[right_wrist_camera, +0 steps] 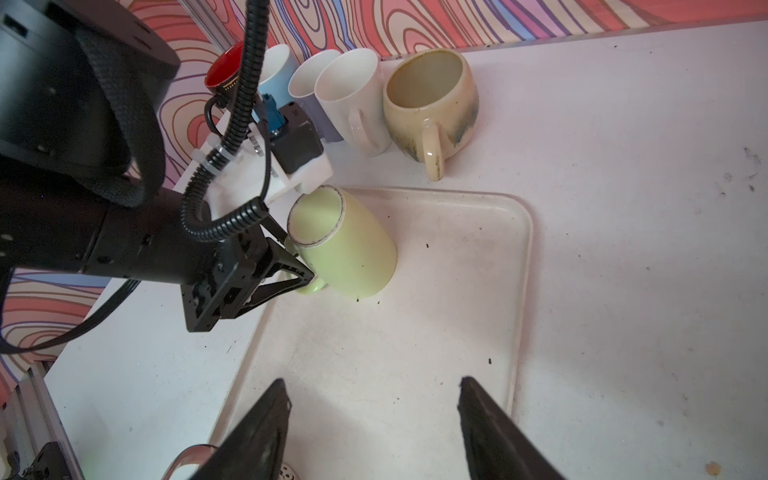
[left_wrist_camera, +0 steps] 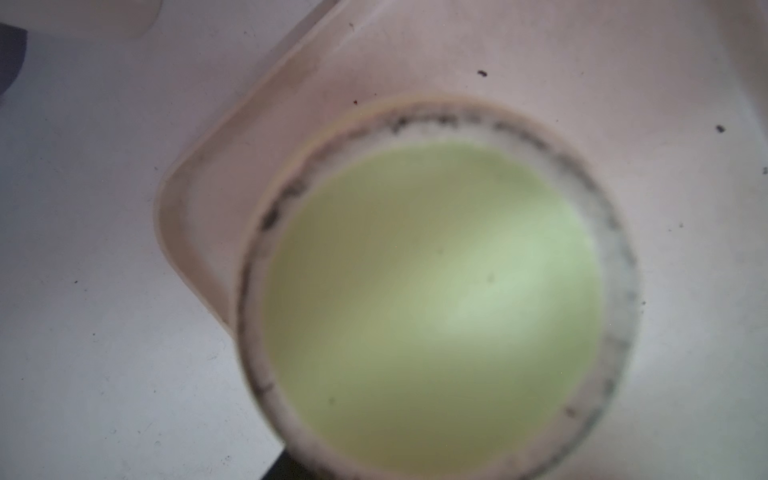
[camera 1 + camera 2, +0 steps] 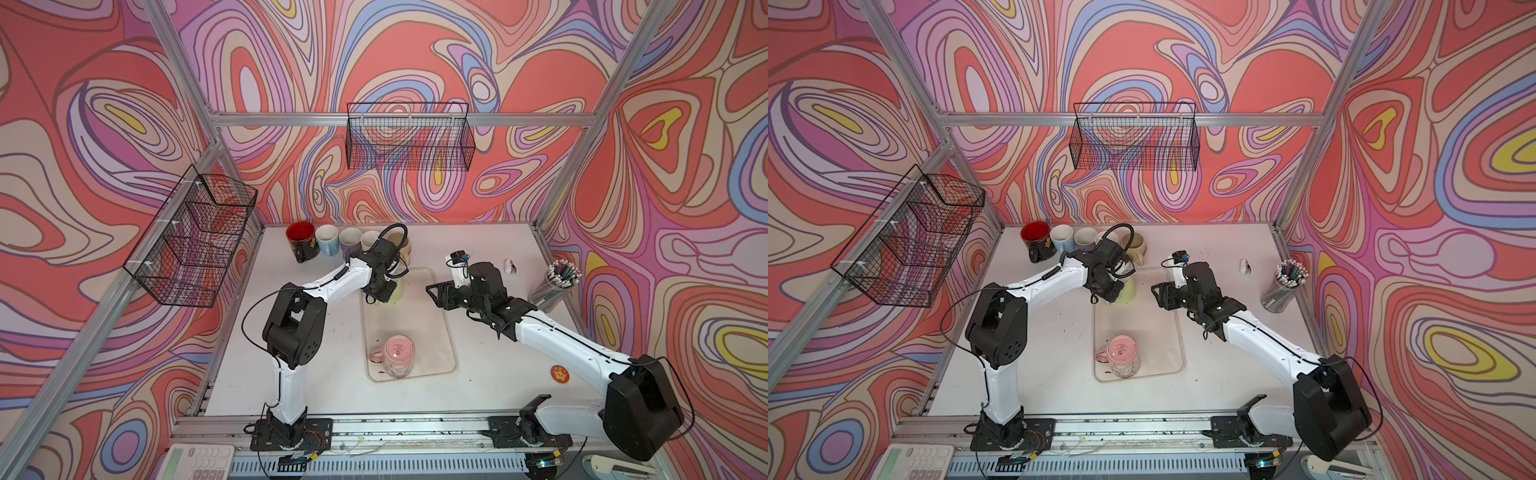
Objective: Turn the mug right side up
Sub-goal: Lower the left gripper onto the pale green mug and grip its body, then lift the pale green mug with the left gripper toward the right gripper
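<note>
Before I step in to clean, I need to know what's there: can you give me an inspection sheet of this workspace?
Surface: white table, dark specks; cream tray in the middle.
Job's things: green mug and pink mug, both upside down on the tray.
Clutter: five upright mugs at the back; pen cup; orange sticker.
Grippers: left gripper at the green mug's handle, grip unclear; right gripper open, empty.
Cables: corrugated cable looping over the left wrist.
Surroundings: two wire baskets on the walls; desk phone at the front.
</note>
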Action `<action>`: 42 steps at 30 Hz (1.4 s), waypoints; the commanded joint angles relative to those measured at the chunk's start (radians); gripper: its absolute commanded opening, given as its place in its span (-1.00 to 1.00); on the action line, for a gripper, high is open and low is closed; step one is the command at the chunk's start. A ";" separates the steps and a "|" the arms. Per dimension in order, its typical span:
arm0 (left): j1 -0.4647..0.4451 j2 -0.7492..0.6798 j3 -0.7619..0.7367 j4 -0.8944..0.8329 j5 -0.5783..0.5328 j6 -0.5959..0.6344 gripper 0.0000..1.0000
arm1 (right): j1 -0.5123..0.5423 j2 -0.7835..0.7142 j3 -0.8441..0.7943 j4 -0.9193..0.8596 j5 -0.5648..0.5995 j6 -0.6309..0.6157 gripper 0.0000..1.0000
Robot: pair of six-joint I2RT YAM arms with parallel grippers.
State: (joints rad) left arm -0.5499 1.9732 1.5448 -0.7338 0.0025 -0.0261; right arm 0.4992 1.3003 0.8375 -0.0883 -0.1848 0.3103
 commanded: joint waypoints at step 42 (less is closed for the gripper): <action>-0.007 -0.507 -0.157 0.138 0.221 -0.160 -1.00 | 0.005 -0.125 -0.078 0.092 -0.205 0.047 0.52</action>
State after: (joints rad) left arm -0.5556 1.5562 1.4052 -0.7124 0.1642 -0.1486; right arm 0.4992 1.2201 0.8036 -0.0566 -0.3031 0.3302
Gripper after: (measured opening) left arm 0.159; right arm 0.752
